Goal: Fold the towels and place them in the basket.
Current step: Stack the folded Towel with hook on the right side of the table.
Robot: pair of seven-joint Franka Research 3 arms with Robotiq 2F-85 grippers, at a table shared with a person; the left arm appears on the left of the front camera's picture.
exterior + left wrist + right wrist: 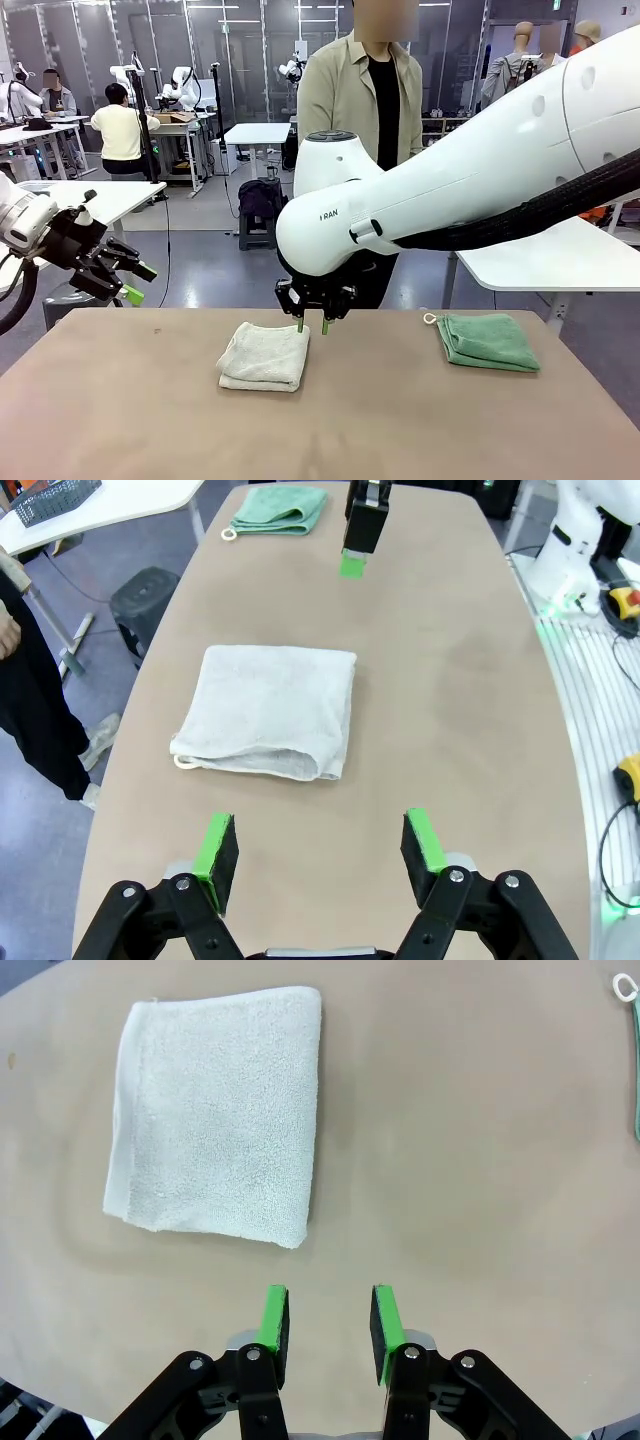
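Over the desk's (150,420) middle, my right hand (312,324) hangs just off the near right corner of the folded cream-white towel (264,356), pads pointing down, jaws parted to a narrow gap and holding nothing. In the right wrist view that towel (215,1110) lies flat with a plain flat edge nearest the fingers. I judge the step to be picking it up for the basket, so I'd shift the hand over that edge, widen the jaws enough to take all the layers, then press down and pinch so the fold stays together. My left hand (120,282) hovers off the desk's left edge, jaws spread wide, empty. Further right, near the far edge, the folded mint green towel (487,341) rests, its white loop (430,318) at one corner. The dark mesh basket (52,500) sits on a separate white table (130,502) beyond the desk, so carrying needs a firm grip.
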